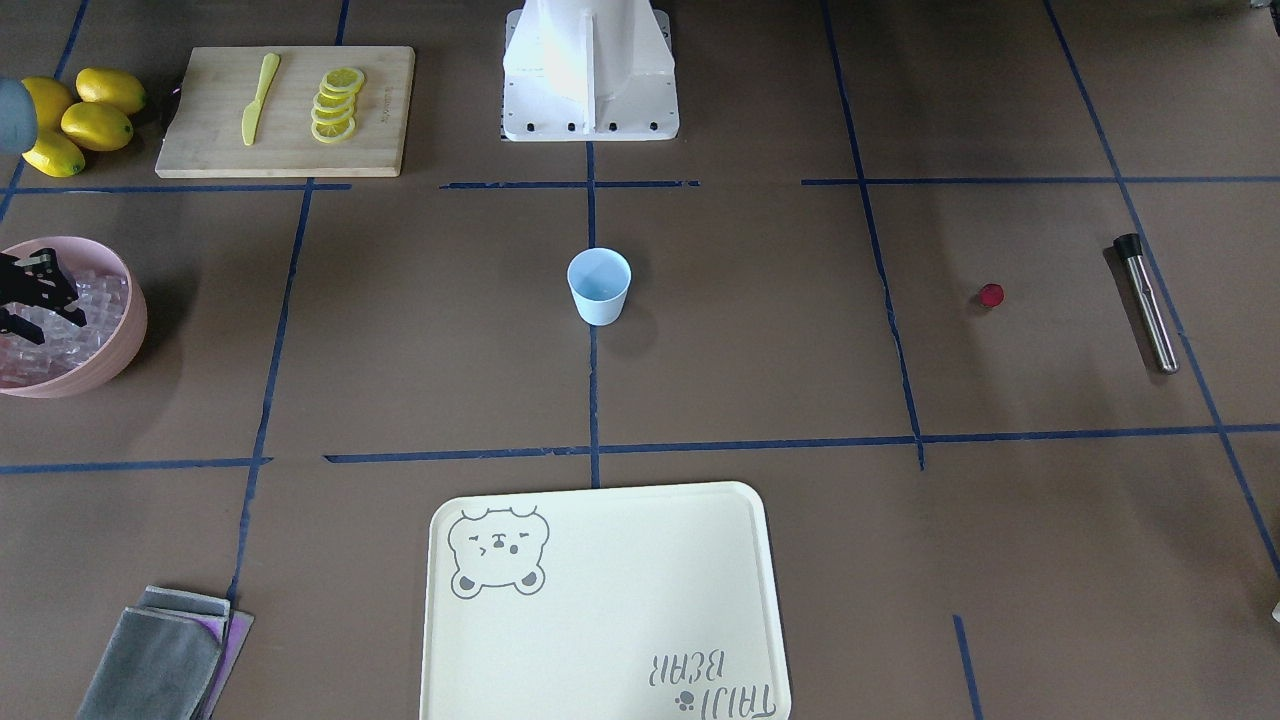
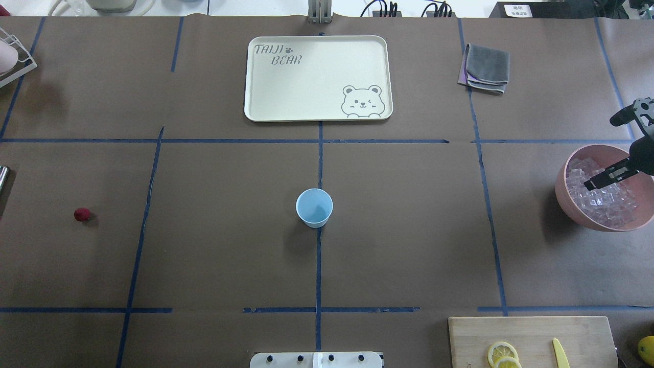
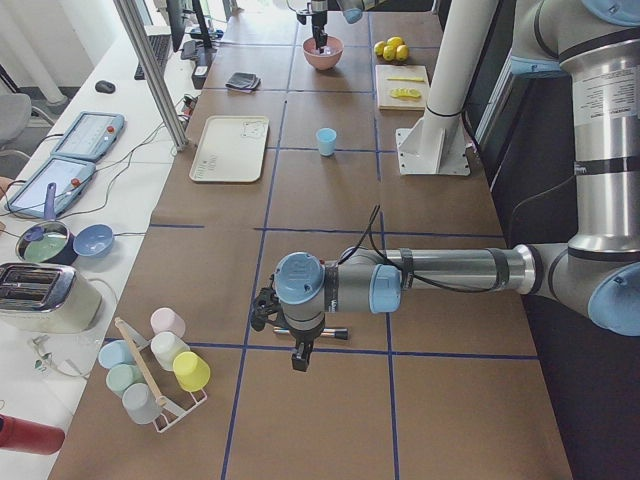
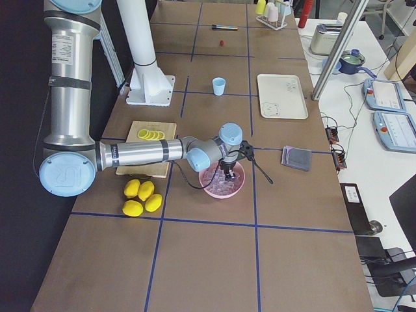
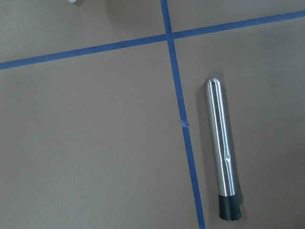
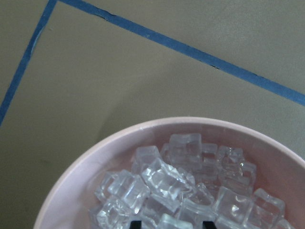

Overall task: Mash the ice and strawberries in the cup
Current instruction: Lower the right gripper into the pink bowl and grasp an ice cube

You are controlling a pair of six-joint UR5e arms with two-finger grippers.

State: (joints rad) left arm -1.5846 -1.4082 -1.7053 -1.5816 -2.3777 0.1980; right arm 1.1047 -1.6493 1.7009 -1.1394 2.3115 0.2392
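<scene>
**A:** Start at the right wrist. What is the right hand (image 6: 171, 223) doing?

**B:** Its two black fingertips (image 6: 136, 223) stand apart with nothing clamped between them. The tips are down among the ice (image 6: 167, 181), which is heaped in the pink bowl (image 6: 86, 162).

**A:** And from across the bench (image 1: 760, 330)?

**B:** The cup (image 1: 599, 288) stands upright at the middle, on a blue tape line. Its axis is vertical, with the wide mouth up and the narrow base down. The strawberry (image 1: 990, 295) lies alone on the robot's left side, well apart from the cup, and is too round to show a long axis. Beyond it a steel rod (image 1: 1148, 305) lies flat with its black end toward the robot.

**A:** Overhead?

**B:** The cup sits between the robot's base and a cream tray (image 2: 317, 76). The bowl is at the far right edge, and a folded grey cloth (image 2: 485, 66) lies near the tray.

**A:** The left wrist view?

**B:** Only the rod shows, lying just beside a tape line and roughly parallel to it.

**A:** The side views?

**B:** The left hand (image 3: 297, 350) hangs over the rod, but I cannot tell whether it is parted or closed. The bench is covered in brown paper gridded with blue tape. Beside it runs a white counter with a toaster (image 3: 35, 295); the pastel cups on a rack are on the bench.
</scene>
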